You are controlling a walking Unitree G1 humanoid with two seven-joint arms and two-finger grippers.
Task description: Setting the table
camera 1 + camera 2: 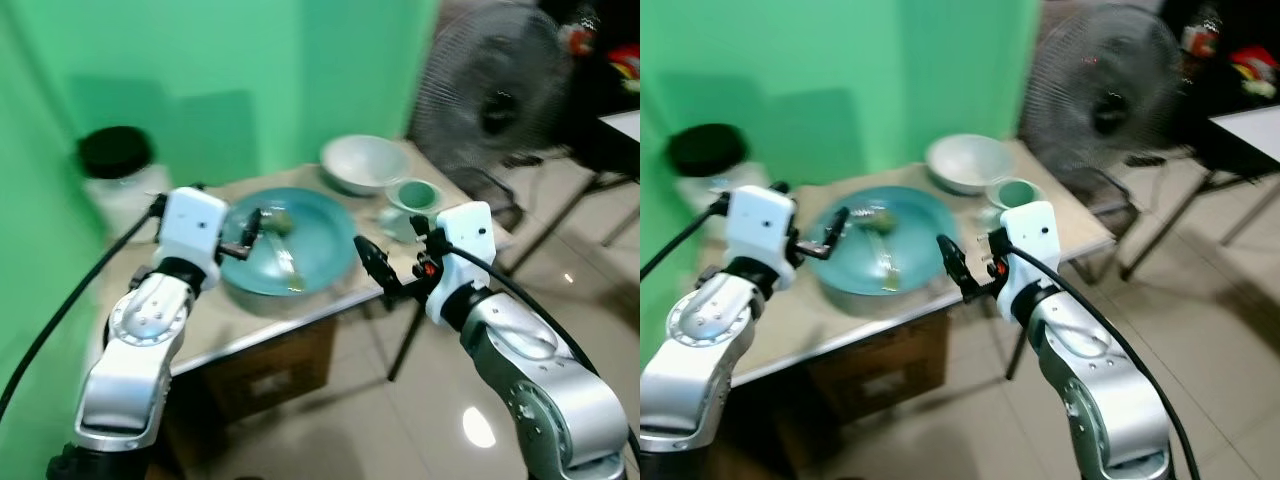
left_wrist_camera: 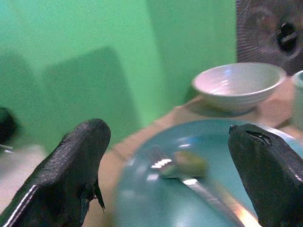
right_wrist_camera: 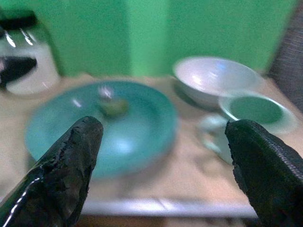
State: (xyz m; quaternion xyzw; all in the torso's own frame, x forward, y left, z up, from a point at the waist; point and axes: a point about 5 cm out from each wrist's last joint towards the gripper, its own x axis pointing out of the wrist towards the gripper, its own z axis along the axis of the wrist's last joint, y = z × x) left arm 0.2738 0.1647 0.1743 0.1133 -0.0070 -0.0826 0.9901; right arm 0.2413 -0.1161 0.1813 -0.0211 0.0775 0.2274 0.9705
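The left hand (image 1: 250,232) hung over the near-left rim of the teal plate (image 1: 320,235), its two black fingers (image 2: 71,175) spread apart and holding nothing; the wrist view looked between them straight at the fork (image 2: 189,177) lying in the plate, which suggests the hand was lined up to take it. A small greenish lump (image 1: 281,222) sat in the plate near the fork's head; what it was could not be made out.

The right hand (image 1: 372,262) was released as well, its fingers (image 3: 61,170) wide apart, hovering off the worktop's (image 1: 240,330) front edge just beside the plate, apparently waiting its turn.

Beyond the plate stood a white bowl (image 1: 362,162) toward the back, and to its right a small green cup (image 1: 413,195) with a handle, all grouped near together. A white jar with a black lid (image 1: 118,172) stood at the back left against the green wall. A standing fan (image 1: 490,95) was past the worktop's right end.

Judging by this, the fork still needed lifting out and laying beside the plate.
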